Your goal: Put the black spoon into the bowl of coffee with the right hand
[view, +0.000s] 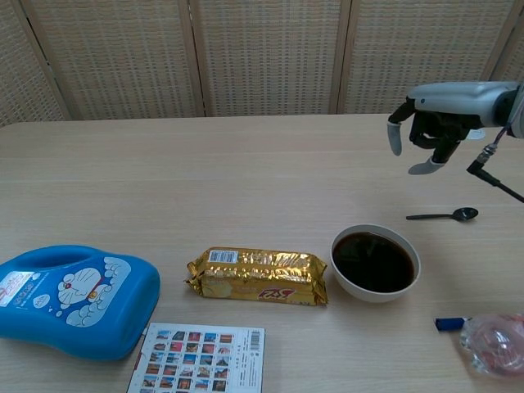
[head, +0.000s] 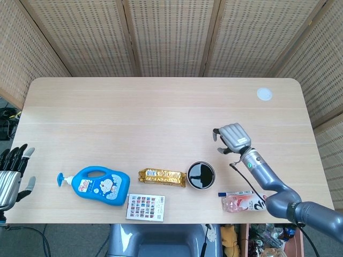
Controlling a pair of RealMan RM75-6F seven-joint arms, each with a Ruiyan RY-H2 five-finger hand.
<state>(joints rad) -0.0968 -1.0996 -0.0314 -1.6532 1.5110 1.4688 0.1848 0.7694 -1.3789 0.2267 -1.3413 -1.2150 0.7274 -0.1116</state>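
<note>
Slim black spoon [view: 443, 216] flat on table [view: 246, 164], bowl end rightward.

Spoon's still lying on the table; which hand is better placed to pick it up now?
Right. The right hand hovers, fingers apart, just above the black spoon, which lies beside the bowl of coffee. The left hand sits at the table's far left edge, beyond the blue bottle.

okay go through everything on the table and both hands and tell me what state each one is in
black spoon: flat on table, untouched
bowl of coffee: upright, full
right hand: above spoon, holding nothing
left hand: at table edge, holding nothing
blue bottle: on its side
gold snack pack: lying flat
</note>
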